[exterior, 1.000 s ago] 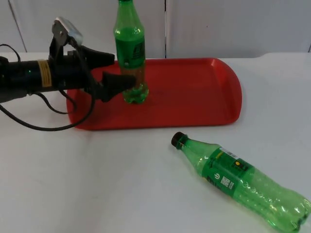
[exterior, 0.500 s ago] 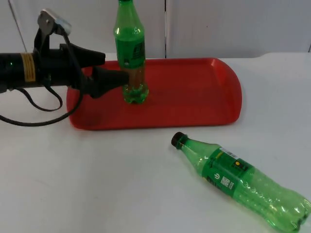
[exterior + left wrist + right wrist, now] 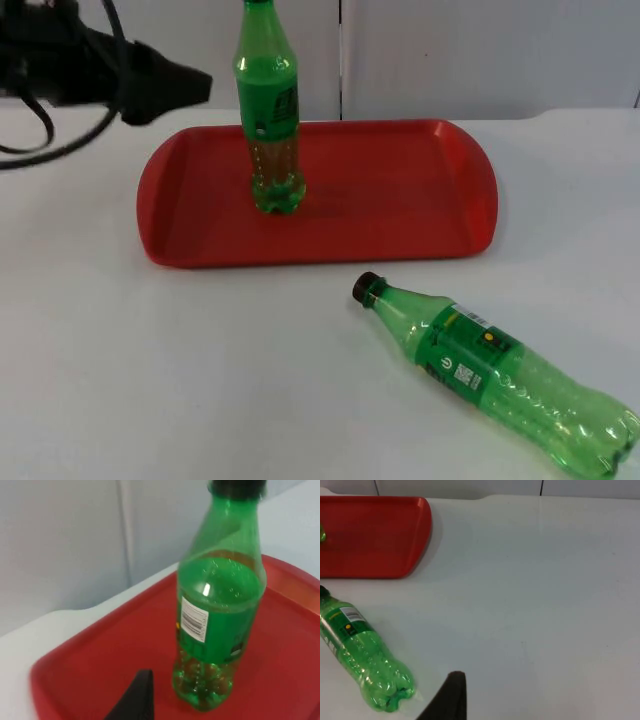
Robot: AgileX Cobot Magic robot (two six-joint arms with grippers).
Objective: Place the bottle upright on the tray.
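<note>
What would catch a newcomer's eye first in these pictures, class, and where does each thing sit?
A tall green plastic bottle stands upright on the left part of a red plastic tray at the back of the white table top. A second green plastic bottle with a black cap lies on its side on the table in front of the tray. The left claw hangs above the tray's back left corner.

The left hand [image 3: 175, 85] hangs in the air at the far left, its arm stretched in level from that side, black fingers pointing right. The right hand's fingertip [image 3: 451, 695] shows high above the counter [image 3: 545, 605].
</note>
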